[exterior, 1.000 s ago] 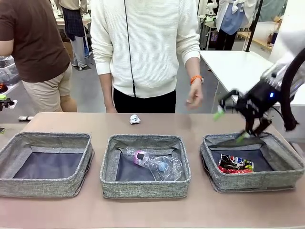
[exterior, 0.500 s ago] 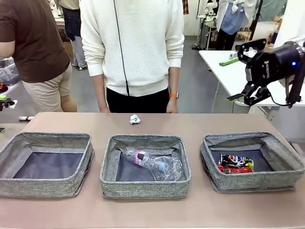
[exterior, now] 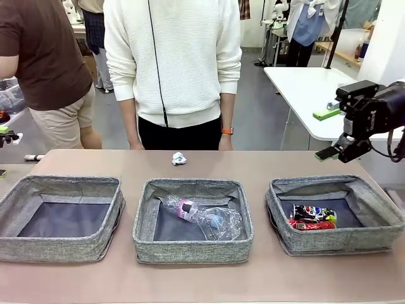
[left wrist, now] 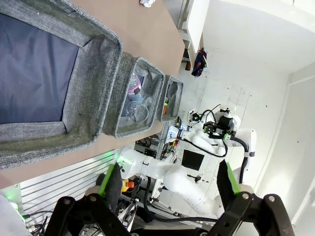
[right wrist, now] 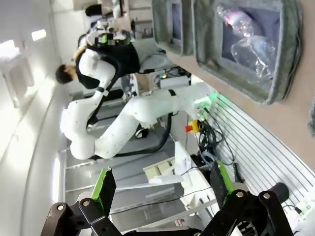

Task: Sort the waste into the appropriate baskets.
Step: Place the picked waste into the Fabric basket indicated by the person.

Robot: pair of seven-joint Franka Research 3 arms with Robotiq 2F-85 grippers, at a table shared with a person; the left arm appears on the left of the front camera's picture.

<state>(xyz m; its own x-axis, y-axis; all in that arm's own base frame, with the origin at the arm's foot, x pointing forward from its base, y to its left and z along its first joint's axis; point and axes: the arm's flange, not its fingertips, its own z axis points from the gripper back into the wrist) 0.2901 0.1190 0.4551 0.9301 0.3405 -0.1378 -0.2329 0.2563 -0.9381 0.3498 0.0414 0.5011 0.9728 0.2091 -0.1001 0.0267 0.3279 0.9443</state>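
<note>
Jaws on both arms stand spread wide with nothing between them. In the right wrist view the right gripper (right wrist: pixel 160 189) rises from the bottom edge, its green-padded fingers far apart, and the middle basket (right wrist: pixel 288 54) with its clear bottles lies well beyond them. In the left wrist view the left gripper (left wrist: pixel 170 182) is likewise open, the left basket (left wrist: pixel 93 54) lying ahead of it and well clear of the fingers.

From the front, three grey baskets sit in a row on the counter (exterior: pixel 202 278). The left basket (exterior: pixel 62 248) shows only its dark lining. The middle basket (exterior: pixel 193 248) holds the pink-labelled bottle (exterior: pixel 185 209) and the crushed bottle (exterior: pixel 218 223). The right basket (exterior: pixel 335 242) holds the dark multicoloured can (exterior: pixel 312 213) with the red can (exterior: pixel 311 225) just beside it. The right gripper (exterior: pixel 330 134) hovers above and behind that basket's far right corner, well apart from the cans.

Farther back, the crumpled paper ball (exterior: pixel 179 158) lies on the counter near its far edge, outside the baskets. A person in a white sweater (exterior: pixel 171 63) stands just behind it.
</note>
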